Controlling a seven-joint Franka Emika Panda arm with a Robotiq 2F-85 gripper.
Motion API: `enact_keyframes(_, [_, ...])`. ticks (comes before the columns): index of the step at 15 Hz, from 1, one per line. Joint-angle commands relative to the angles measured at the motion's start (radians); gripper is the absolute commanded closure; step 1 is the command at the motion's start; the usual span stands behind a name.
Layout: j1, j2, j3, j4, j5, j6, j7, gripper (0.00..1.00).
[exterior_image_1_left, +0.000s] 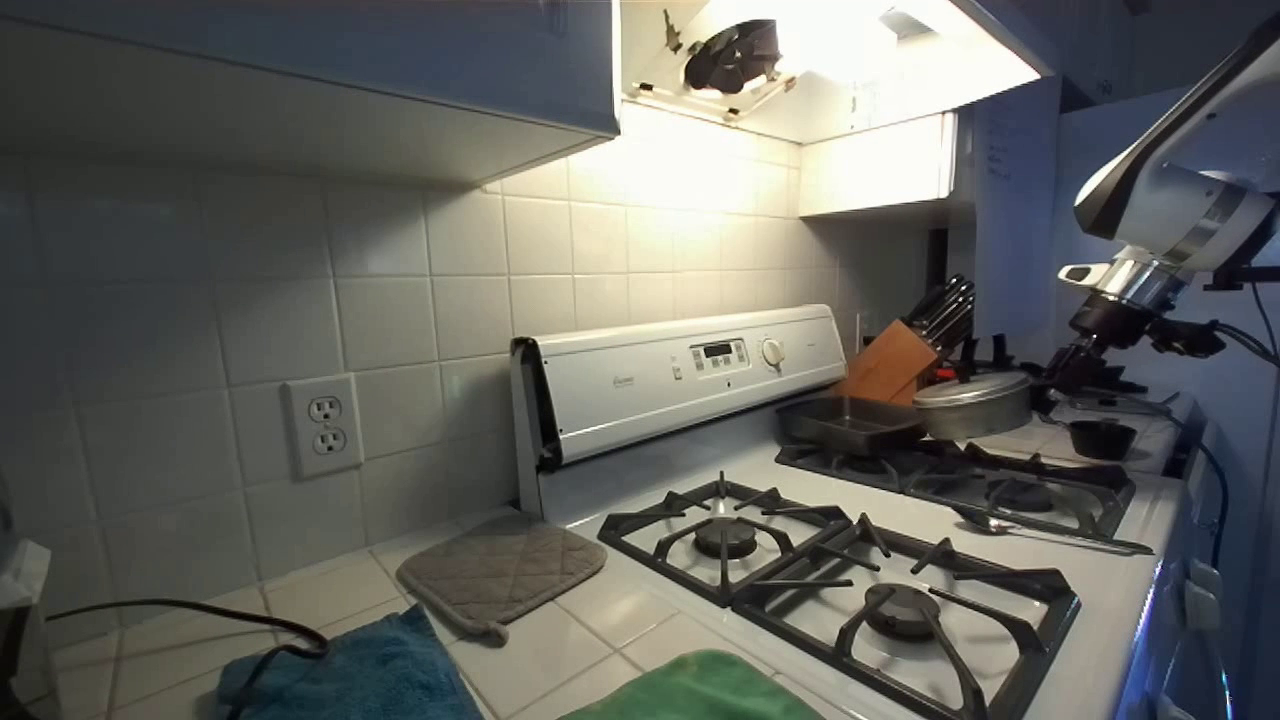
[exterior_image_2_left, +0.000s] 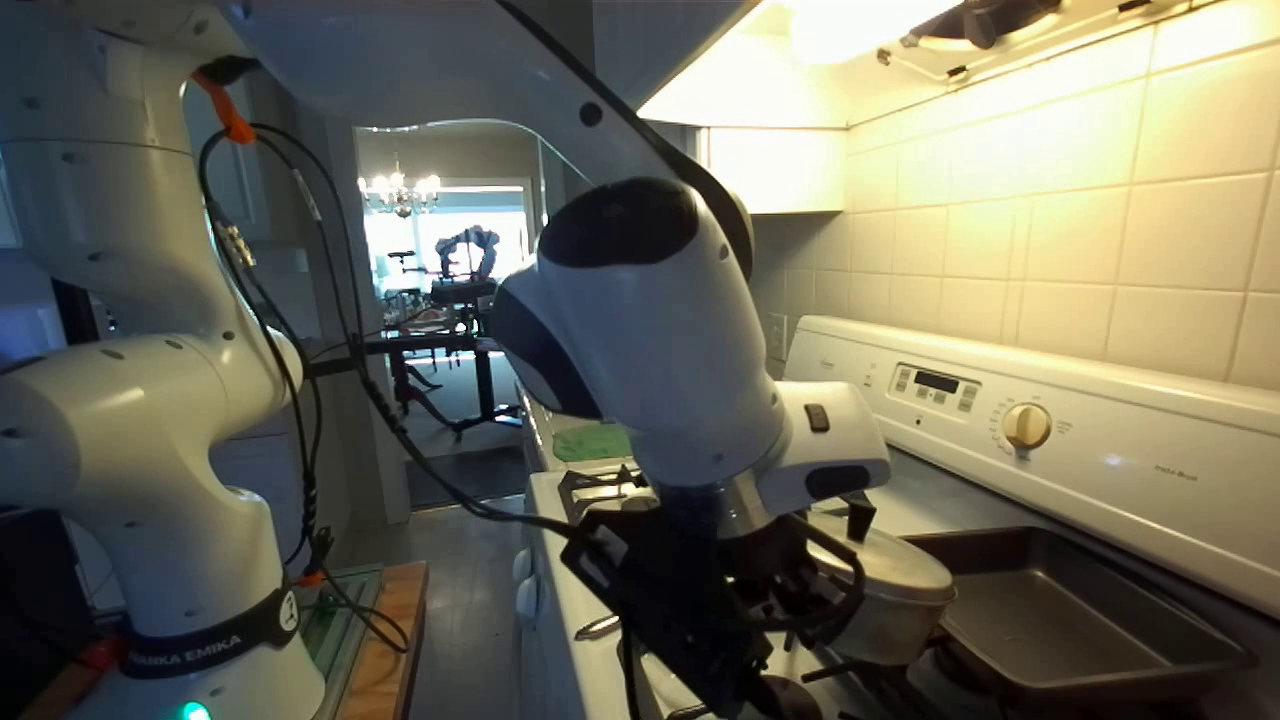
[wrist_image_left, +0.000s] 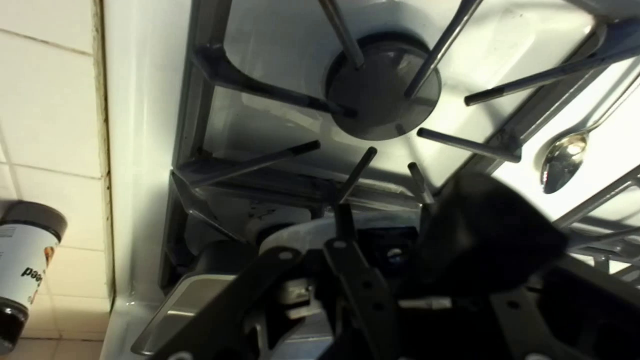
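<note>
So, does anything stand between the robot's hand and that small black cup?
Nothing visible. In an exterior view, the small black cup shows just beside the hand; the lidded pot appears on the hand's other side. Whether the cup is held, I can't tell.

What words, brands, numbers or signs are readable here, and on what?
"ANKA EMIKA": black band on the robot, first letters unclear.
Apparently "eed": jar, upside down in the wrist view.
Too small or blurred: stove panel, pale sheet, band's round sign, jar's other print.
</note>
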Motion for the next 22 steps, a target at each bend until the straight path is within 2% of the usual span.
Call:
enact_keyframes(1, [0.017,-0.019,-0.024,0.045,-0.01,-0.039,0.02,0.88])
enact_keyframes(12, [0.024,0.116,-0.014,0.24,0.02,-0.021,0.095,0.88])
enact_keyframes(22, [0.021,0.285,0.051,0.408,0.008,0.01,0.194,0.88])
